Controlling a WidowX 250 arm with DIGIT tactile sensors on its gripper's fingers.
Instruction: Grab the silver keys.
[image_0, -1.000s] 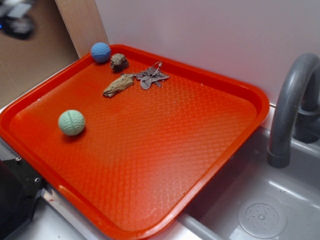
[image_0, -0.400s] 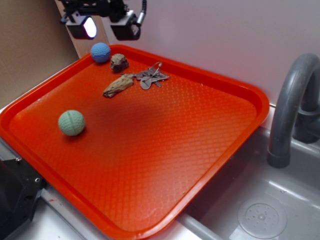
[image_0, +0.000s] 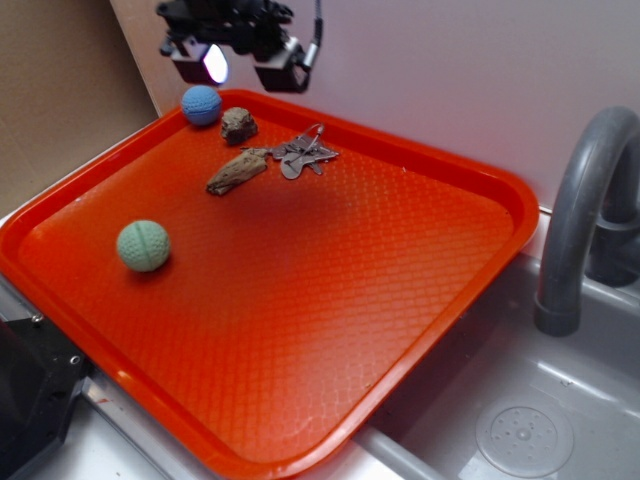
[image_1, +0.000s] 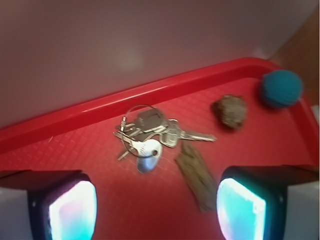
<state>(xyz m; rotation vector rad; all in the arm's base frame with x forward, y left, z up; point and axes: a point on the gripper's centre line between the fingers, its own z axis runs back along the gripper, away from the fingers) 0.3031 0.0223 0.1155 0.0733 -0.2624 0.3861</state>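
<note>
The silver keys (image_0: 305, 153) lie fanned on a wire ring near the back edge of the orange tray (image_0: 330, 290). In the wrist view the silver keys (image_1: 149, 134) lie ahead of me, above the gap between my fingers. My gripper (image_0: 245, 66) hangs high above the tray's back left corner, open and empty, its glowing pads wide apart. It stands left of the keys and well above them. In the wrist view the gripper (image_1: 156, 210) shows only as two lit pads (image_1: 72, 210) at the bottom.
A tan wood-like piece (image_0: 236, 172) lies just left of the keys. A brown rock (image_0: 238, 124) and a blue ball (image_0: 201, 104) sit at the back left corner. A green ball (image_0: 143, 245) lies at the tray's left. A grey faucet (image_0: 580, 210) and sink (image_0: 520, 430) stand right.
The gripper came into view at the top left and has moved right toward the keys, staying open. Nothing on the tray has moved.
</note>
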